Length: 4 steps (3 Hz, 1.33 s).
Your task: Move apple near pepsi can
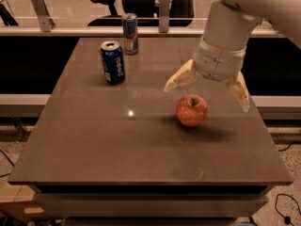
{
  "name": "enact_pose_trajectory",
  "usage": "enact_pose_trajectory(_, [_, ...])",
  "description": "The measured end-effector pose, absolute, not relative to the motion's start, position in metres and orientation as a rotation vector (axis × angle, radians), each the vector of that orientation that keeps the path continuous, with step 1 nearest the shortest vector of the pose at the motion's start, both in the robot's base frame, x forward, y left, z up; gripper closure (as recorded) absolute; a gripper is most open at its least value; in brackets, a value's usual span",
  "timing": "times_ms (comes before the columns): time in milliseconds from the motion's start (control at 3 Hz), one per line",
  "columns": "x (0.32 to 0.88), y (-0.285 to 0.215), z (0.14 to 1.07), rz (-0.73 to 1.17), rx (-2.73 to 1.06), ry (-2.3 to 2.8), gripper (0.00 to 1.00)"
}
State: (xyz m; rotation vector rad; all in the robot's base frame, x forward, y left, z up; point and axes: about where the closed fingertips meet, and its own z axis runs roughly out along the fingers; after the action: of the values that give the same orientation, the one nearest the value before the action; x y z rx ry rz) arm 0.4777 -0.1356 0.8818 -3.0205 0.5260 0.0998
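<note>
Approach over apple (192,110): the gripper (206,97) is being positioned just above the apple, which is resting on the table (94,149). The pepsi can (113,62) is standing well apart, left of and behind the apple, with a slimmer can (130,27) farther behind. The fingers (181,78) are being held wide open, straddling the apple, gripping and touching nothing. A centred, vertical descent is being called for, closing at the widest girth, since round fruit is likely to roll.

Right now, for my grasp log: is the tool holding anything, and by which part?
Nothing is held. The open tool hovers above the apple, fingers spread to either side.
</note>
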Motion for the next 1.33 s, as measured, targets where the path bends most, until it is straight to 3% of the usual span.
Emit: enact_pose_trajectory(1333, [0.479,-0.115,0.868,0.042,-2.830,0.775,0.00])
